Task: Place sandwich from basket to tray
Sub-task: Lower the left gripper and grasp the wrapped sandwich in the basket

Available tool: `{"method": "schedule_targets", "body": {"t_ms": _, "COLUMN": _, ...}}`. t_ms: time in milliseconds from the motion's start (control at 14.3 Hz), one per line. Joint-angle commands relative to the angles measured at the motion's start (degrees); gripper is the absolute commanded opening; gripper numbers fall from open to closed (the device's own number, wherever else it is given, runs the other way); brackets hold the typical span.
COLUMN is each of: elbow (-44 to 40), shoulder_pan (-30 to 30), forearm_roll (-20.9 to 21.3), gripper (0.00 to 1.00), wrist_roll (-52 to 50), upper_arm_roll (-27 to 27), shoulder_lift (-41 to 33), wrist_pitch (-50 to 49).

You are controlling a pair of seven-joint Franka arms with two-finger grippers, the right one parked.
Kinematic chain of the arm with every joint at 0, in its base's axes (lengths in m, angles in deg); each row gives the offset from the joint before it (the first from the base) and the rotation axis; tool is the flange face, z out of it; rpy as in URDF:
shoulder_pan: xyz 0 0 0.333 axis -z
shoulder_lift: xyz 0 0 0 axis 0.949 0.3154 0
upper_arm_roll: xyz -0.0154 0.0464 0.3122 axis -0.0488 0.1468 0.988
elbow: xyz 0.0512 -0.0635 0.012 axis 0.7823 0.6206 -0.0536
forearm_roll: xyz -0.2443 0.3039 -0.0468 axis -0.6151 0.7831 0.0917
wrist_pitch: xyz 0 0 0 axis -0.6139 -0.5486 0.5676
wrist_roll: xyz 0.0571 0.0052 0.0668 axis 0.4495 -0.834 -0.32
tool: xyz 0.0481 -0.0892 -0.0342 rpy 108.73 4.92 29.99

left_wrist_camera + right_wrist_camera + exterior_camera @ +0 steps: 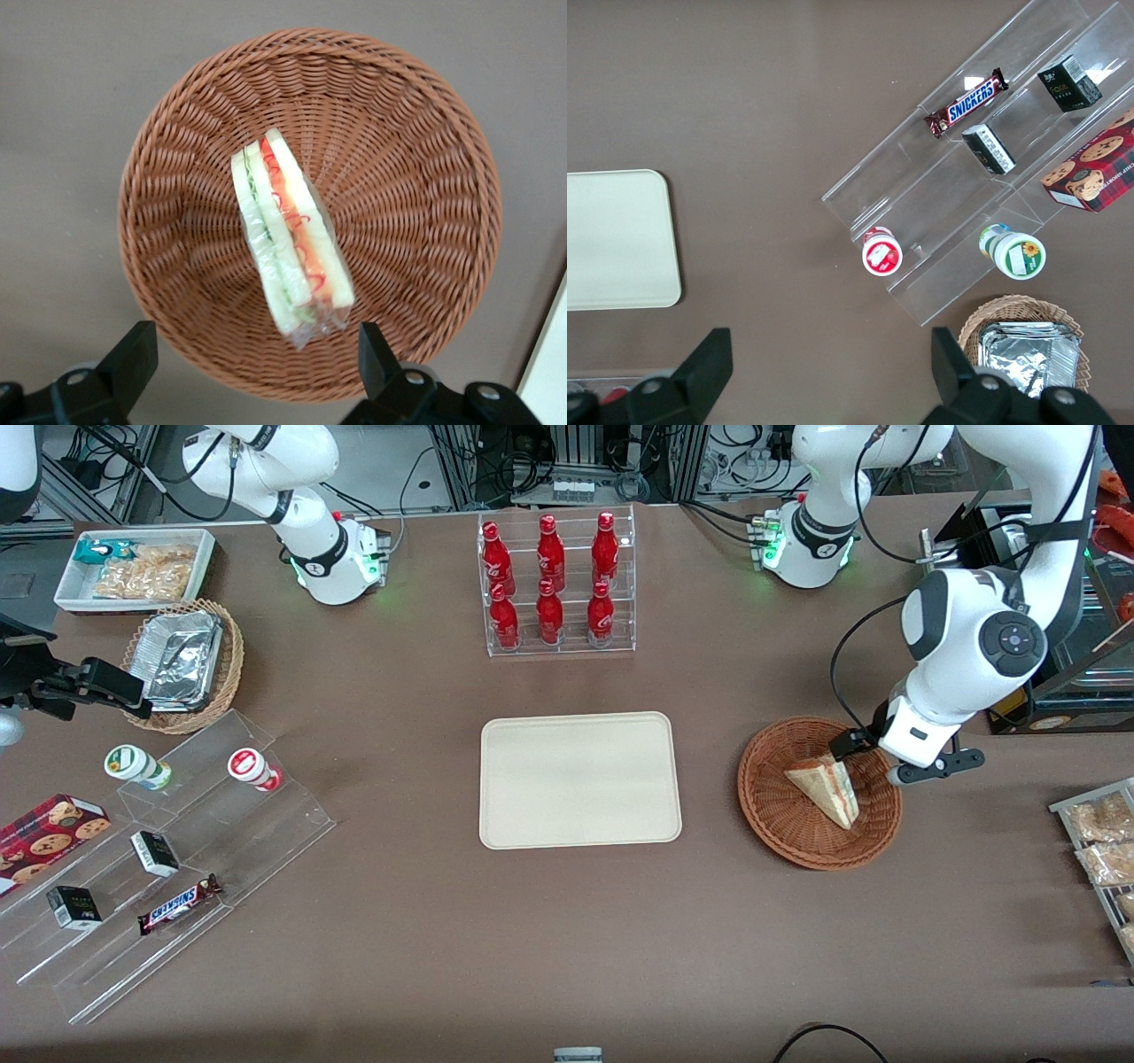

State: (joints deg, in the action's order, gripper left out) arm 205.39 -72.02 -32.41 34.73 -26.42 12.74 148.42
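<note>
— So, working across the counter from the parked arm's end: where do things stand?

— At mid-counter the tray lies bare. Toward the working arm's end sits the basket, and the sandwich lies inside it, untouched. The tool hangs above the basket's rim, on the side farther from the front camera, its fingers spread wide and gripping nothing.

— How should the pick go, in your view?

— In the wrist view the sandwich is a long wedge, lying roughly midway between the two fingers, and its long axis runs across the line joining them. I'd judge that favourable: come straight down so the fingers straddle the middle of the wedge and close across the bread faces, not end to end. Squeeze gently; it looks soft and film-wrapped, so a hard pinch could crush it or let it slip.

— Which way does it point?

— In the front view one narrow end reaches toward the counter's front edge; the striped cut side, red and green, faces up at the wrist camera.

— And the basket wall?

— The sloping weave may catch a finger, so I'd keep the descent central.
</note>
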Motion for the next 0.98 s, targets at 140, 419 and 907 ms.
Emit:
{"method": "schedule_targets", "body": {"t_ms": 140, "elbow": 0.1, "shoulder_pan": 3.03, "forearm_roll": 0.48, "gripper": 1.0, "wrist_roll": -23.68, "upper_arm_roll": 0.0, "shoulder_lift": 3.18, "wrist_pitch": 5.15}}
{"method": "schedule_targets", "body": {"t_ms": 419, "elbow": 0.1, "shoulder_pan": 3.04, "forearm_roll": 0.39, "gripper": 1.0, "wrist_roll": -27.13, "upper_arm_roll": 0.0, "shoulder_lift": 5.91, "wrist_pitch": 6.04}}
{"method": "schedule_targets", "body": {"t_ms": 907, "elbow": -0.16, "shoulder_pan": 2.69, "forearm_roll": 0.3, "gripper": 0.28, "wrist_roll": -32.42, "upper_arm_roll": 0.26, "shoulder_lift": 8.9, "wrist_pitch": 6.22}}
